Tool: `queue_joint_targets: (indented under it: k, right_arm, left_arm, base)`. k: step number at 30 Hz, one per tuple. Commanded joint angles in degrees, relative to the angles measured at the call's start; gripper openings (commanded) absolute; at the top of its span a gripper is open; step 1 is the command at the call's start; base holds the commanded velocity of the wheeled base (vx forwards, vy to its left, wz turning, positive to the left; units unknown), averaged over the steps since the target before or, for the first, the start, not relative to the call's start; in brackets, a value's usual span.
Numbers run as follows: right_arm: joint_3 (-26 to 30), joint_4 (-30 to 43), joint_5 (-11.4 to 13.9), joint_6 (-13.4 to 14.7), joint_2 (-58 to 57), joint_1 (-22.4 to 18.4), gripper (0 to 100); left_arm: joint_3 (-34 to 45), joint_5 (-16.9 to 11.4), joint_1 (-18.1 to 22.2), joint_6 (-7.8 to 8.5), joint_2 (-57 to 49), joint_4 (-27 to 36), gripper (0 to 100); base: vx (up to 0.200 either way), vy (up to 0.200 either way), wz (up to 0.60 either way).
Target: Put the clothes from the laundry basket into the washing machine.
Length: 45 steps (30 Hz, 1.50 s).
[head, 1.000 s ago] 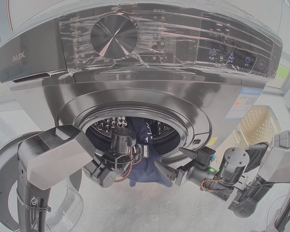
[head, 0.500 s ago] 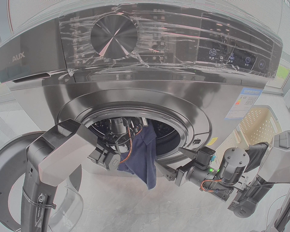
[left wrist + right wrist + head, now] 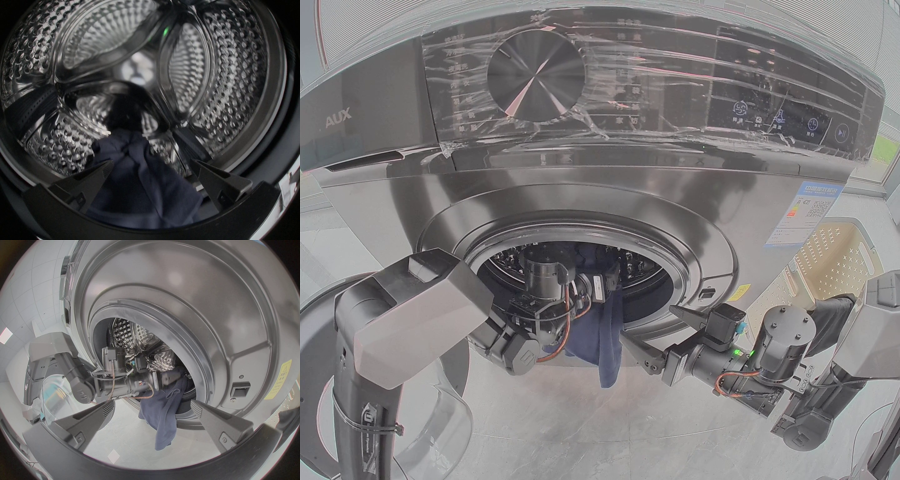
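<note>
The washing machine stands with its round opening in front of me. A dark blue garment hangs over the opening's lower lip. One part lies inside the drum, and the garment trails down outside toward the floor. My left gripper is just inside the opening, open, and the garment lies loose under its fingers. My right gripper hovers open and empty in front of the machine, low and to the right of the hanging cloth. The beige laundry basket stands at the right.
The machine's door is swung open at the lower left, behind my left arm. Grey tiled floor lies in front of the machine. A yellow sticker and the door latch sit on the front panel right of the opening.
My left arm pushed up and into the drum with the garment, then drew back down a little. The cloth's hanging tail has narrowed and moved. The right arm has stayed still.
</note>
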Motion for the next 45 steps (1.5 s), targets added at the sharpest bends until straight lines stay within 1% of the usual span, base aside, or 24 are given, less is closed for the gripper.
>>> queue_joint_targets:
  k: [1,8,9,10,11,12,13,16,18,19,21,22,23,25,26,27,28,30,32,33,37,39,43,45]
  right_arm:
    - [0.01,0.03,-0.01,0.00,0.05,0.11,100]
    - [-0.08,-0.05,-0.01,0.00,0.14,0.11,100]
    - [-0.08,0.03,-0.01,0.00,0.14,0.11,100]
    - [-0.08,0.03,-0.01,0.00,0.14,0.11,100]
    - [-0.08,-0.05,-0.01,0.00,0.14,0.11,100]
    - [-0.08,0.03,-0.01,0.00,0.14,0.11,100]
    - [-0.08,0.03,-0.01,0.00,0.14,0.11,100]
    - [-0.08,-0.05,-0.01,0.00,0.14,0.11,100]
    - [-0.08,-0.05,-0.01,0.00,0.14,0.11,100]
    - [0.01,-0.05,-0.01,0.00,0.14,0.11,100]
    - [0.01,-0.05,-0.01,0.00,0.23,0.20,100]
    - [0.01,-0.05,-0.01,0.00,0.23,0.20,100]
    - [-0.08,-0.05,-0.01,0.00,0.14,0.38,100]
    - [-0.08,-0.05,-0.01,0.00,0.14,0.46,100]
    - [-0.08,-0.05,-0.01,0.00,0.14,0.46,100]
    - [-0.08,-0.05,-0.01,0.00,0.14,0.46,100]
    - [-0.08,-0.05,-0.01,0.00,0.14,0.46,100]
    - [-0.08,-0.05,-0.01,0.00,0.14,0.46,100]
    - [-0.08,-0.05,-0.01,0.00,0.23,0.46,100]
    - [-0.08,-0.05,-0.01,0.00,0.23,0.46,100]
    - [-0.08,-0.05,0.08,0.00,0.23,0.46,100]
    - [-0.08,-0.05,-0.01,0.00,0.23,0.46,100]
    - [-0.08,-0.05,0.08,0.00,0.23,0.46,100]
    - [-0.08,-0.05,-0.01,0.00,0.40,0.55,100]
  left_arm:
    - [7.03,-1.41,-1.96,0.30,-3.73,2.82,100]
    - [8.96,-1.50,-1.70,0.47,-1.53,4.40,100]
    - [8.96,-1.50,-1.61,0.65,-1.09,4.31,0]
    - [8.96,-1.50,-1.53,0.65,-1.00,4.31,0]
    - [8.78,-1.50,-1.35,1.26,-0.04,3.96,0]
    - [8.43,-1.50,-1.35,1.35,0.23,3.69,0]
    - [8.43,-1.50,-1.35,1.35,0.23,3.69,0]
    - [4.92,-1.59,-1.26,0.82,0.93,2.29,0]
    - [3.07,-1.68,-1.26,-0.06,0.93,1.94,0]
    - [1.14,-1.68,-1.17,-1.73,1.02,1.94,0]
    - [-1.59,-1.59,-1.09,-4.27,1.46,1.76,0]
    - [-2.91,-1.32,-1.00,-4.98,1.63,1.41,0]
    - [-4.22,-0.97,-0.82,-5.24,2.07,0.62,0]
    - [-5.54,-0.80,-0.38,-5.07,2.87,-0.61,0]
    - [-8.36,-0.53,0.67,-4.27,4.62,-4.22,0]
    - [-8.53,-0.53,0.67,-4.19,4.71,-4.39,0]
    - [-10.29,-0.01,0.94,-2.96,5.94,-6.68,0]
    - [-11.17,0.61,1.02,-1.46,7.00,-9.23,0]
    - [-10.73,0.70,0.94,-1.29,7.00,-9.84,0]
    - [-10.73,0.70,0.94,-1.29,7.00,-9.84,100]
    - [-10.11,0.70,0.85,-1.20,6.03,-9.40,100]
    - [-6.69,0.70,0.41,-1.20,2.95,-7.47,100]
    - [-1.41,0.70,0.14,-1.11,-0.04,-1.58,100]
    - [0.43,0.61,0.14,-1.02,-0.12,-0.61,100]
  base:
    - [0.000,0.000,0.00]
    - [0.000,0.000,0.00]
    - [0.000,0.000,0.00]
    - [0.000,0.000,0.00]
    - [0.000,0.000,0.00]
    - [0.000,0.000,0.00]
    - [0.000,0.000,0.00]
    - [0.000,0.000,0.00]
    - [0.000,0.000,0.00]
    - [0.000,0.000,0.00]
    - [0.000,0.000,0.00]
    - [0.000,0.000,0.00]
    - [0.000,0.000,0.00]
    - [0.000,0.000,0.00]
    - [0.000,0.000,0.00]
    - [0.000,0.000,0.00]
    - [0.000,0.000,0.00]
    - [0.000,0.000,0.00]
    - [0.000,0.000,0.00]
    - [0.000,0.000,0.00]
    - [0.000,0.000,0.00]
    - [0.000,0.000,0.00]
    - [0.000,0.000,0.00]
    - [0.000,0.000,0.00]
